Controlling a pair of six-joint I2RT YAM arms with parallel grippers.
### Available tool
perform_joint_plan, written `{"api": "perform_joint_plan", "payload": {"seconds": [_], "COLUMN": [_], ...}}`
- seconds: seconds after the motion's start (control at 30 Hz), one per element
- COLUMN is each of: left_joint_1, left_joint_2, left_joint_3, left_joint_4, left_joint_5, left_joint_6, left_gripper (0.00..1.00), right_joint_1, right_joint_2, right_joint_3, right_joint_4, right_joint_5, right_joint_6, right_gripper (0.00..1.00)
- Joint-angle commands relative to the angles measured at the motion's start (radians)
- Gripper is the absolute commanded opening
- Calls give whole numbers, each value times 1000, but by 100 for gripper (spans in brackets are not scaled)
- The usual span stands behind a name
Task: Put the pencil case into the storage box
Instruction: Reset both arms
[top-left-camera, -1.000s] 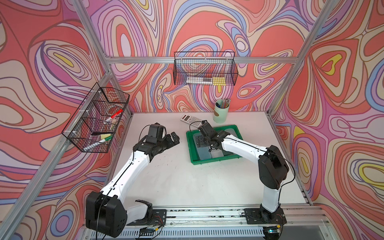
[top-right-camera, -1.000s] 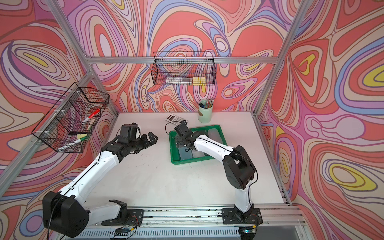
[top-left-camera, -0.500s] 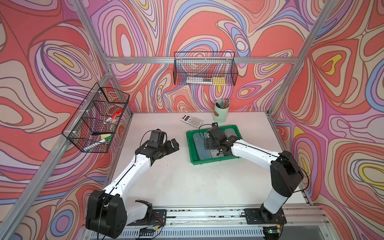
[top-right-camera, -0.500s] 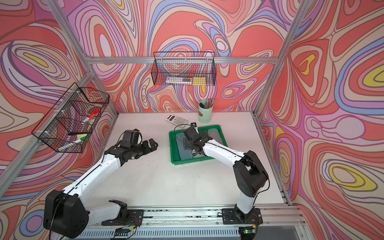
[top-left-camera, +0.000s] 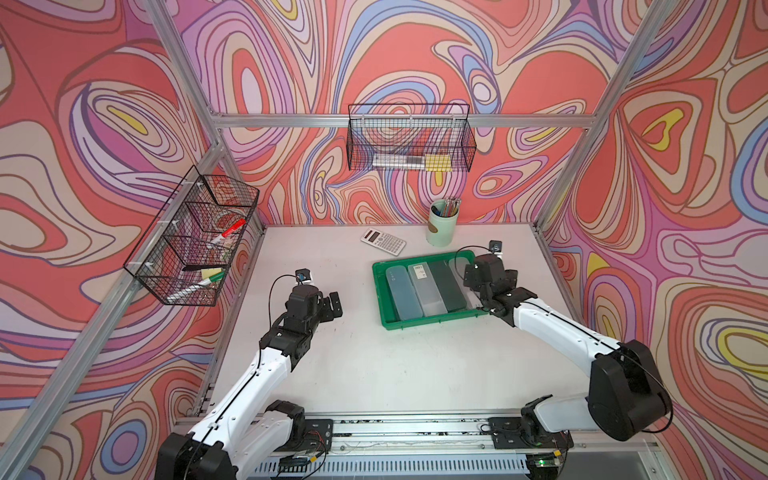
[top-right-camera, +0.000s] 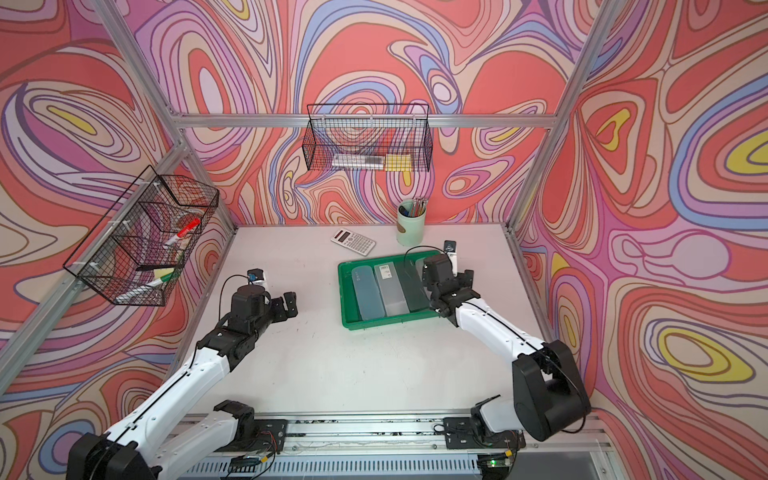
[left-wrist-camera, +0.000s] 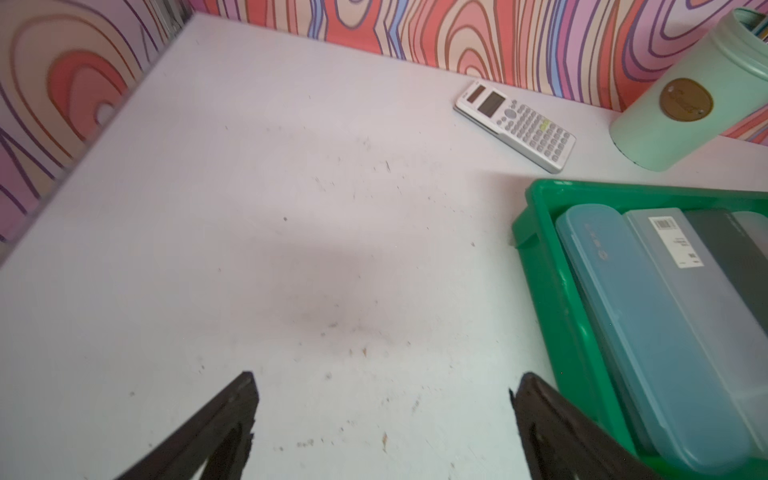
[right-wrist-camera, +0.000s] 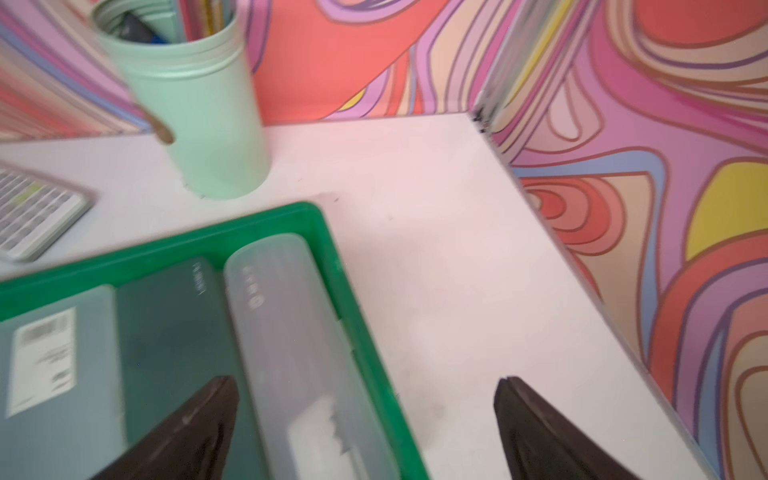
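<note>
Reading the top views as a dial centred on the white table (top-left-camera: 374, 374), I have the green storage box (top-left-camera: 432, 321) at about 1 o'clock. Four cases lie flat and side by side in it. The blue-grey case (top-left-camera: 400, 293) is on the 9 o'clock side, then come the labelled frosted case (top-left-camera: 426, 291) and the dark case (top-left-camera: 448, 284). The clear frosted pencil case (right-wrist-camera: 299, 332) lies against the 3 o'clock wall. My right gripper (right-wrist-camera: 365, 382) hangs over that wall, fingers spread wide and holding nothing (the wrist view is blurred, but the gap is plain). My left gripper (left-wrist-camera: 384, 376) is at 10 o'clock over bare table, also wide and empty. A calculator (top-left-camera: 382, 242) lies at 12, with a mint pen cup (top-left-camera: 441, 232) near it at 1.
</note>
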Motion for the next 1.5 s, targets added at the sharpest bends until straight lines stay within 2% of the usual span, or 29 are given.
{"api": "perform_joint_plan", "payload": {"seconds": [0.0, 0.23, 0.37, 0.5, 0.6, 0.7, 0.83, 0.87, 0.9, 1.07, 1.2, 1.3, 1.47], "left_joint_1": [2, 45, 87, 105, 129, 136, 139, 139, 140, 162, 169, 169, 169], "left_joint_2": [21, 127, 220, 285, 320, 333, 343, 347, 352, 380, 454, 496, 541], "left_joint_3": [-99, -264, -289, -282, -257, -243, -229, -225, -222, -221, -248, -247, -246], "left_joint_4": [264, 667, 769, 827, 829, 817, 804, 799, 804, 844, 984, 1021, 1060], "left_joint_5": [-208, -231, -159, -107, -79, -81, -76, -74, -70, -47, -8, -10, 1], "left_joint_6": [158, 257, 270, 289, 287, 287, 289, 297, 307, 325, 335, 335, 341], "left_gripper": [99, 99, 99, 99, 99, 99, 99, 99, 99, 99, 99, 99, 99], "right_joint_1": [-70, -108, -152, -201, -275, -283, -290, -293, -293, -303, -343, -375, -381], "right_joint_2": [5, 95, 174, 210, 250, 251, 267, 275, 275, 209, 206, 207, 259], "right_joint_3": [-100, -298, -356, -367, -354, -310, -129, -105, -112, -260, -163, -109, 9], "right_joint_4": [226, 671, 857, 943, 936, 850, 504, 471, 486, 691, 497, 404, 240], "right_joint_5": [-5, -52, -107, -193, -271, -339, -423, -462, -489, -456, -446, -536, -682], "right_joint_6": [-98, -188, -206, -221, -155, -173, -155, -144, -148, -148, -51, 8, 23], "right_gripper": [98, 98, 98, 98, 98, 98, 98, 98, 98, 98, 98, 98, 97]}}
